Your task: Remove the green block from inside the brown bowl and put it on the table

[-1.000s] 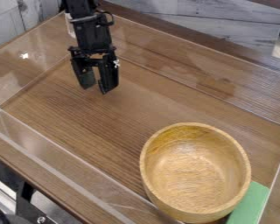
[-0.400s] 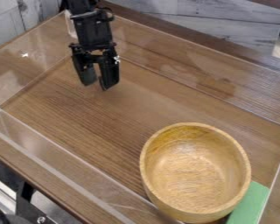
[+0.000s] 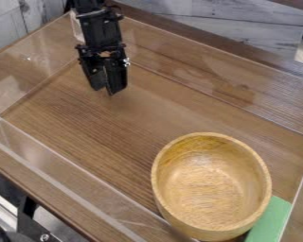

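Note:
The brown bowl (image 3: 212, 185) sits on the table (image 3: 180, 95) at the lower right, and its hollow shows only bare wood grain. A flat green shape (image 3: 278, 223) lies just outside the bowl's right rim at the frame's corner, partly cut off; I cannot tell if it is the green block. My gripper (image 3: 106, 88) hangs far from the bowl at the upper left, pointing steeply down just above the tabletop. Its black fingers (image 3: 116, 81) stand a narrow gap apart with nothing between them.
Low clear acrylic walls (image 3: 65, 180) run along the table's front and left edges. A grey surface (image 3: 242, 24) lies beyond the far edge. Bare tabletop stretches between my gripper and the bowl.
The gripper's fingers have drawn closer together while the hand rose slightly. The bowl and the green shape have not moved.

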`<state>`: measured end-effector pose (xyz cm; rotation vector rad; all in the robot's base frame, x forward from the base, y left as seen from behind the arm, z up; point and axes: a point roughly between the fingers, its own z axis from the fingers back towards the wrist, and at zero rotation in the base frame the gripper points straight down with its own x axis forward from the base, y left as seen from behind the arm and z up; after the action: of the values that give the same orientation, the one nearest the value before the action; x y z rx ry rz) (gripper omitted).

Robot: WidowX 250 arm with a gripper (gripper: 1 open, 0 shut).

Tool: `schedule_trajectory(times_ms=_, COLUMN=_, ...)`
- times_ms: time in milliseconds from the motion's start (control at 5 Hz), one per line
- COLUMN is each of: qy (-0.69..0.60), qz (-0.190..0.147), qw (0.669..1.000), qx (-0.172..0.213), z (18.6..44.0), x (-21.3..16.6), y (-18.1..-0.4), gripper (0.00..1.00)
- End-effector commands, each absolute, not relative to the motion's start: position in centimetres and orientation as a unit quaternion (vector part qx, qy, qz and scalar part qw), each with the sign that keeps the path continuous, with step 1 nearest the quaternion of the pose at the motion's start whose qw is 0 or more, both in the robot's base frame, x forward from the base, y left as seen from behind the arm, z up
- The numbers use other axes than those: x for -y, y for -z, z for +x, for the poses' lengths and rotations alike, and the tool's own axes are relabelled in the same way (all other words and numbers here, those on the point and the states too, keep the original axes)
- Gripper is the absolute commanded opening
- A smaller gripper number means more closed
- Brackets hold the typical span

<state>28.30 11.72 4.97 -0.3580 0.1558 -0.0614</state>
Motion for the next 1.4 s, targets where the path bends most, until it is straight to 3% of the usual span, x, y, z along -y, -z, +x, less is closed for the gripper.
schedule_trajectory(times_ms=0, qy=0.031, qz=-0.165, qw=0.985, qx=-0.047, z=29.38, x=-12.77, y=-6.22, gripper=0.00)
schedule_trajectory(times_ms=1200, qy=0.031, qz=-0.179, qw=0.982, qx=-0.050, z=29.60, x=-13.26, y=-5.94, gripper=0.00)
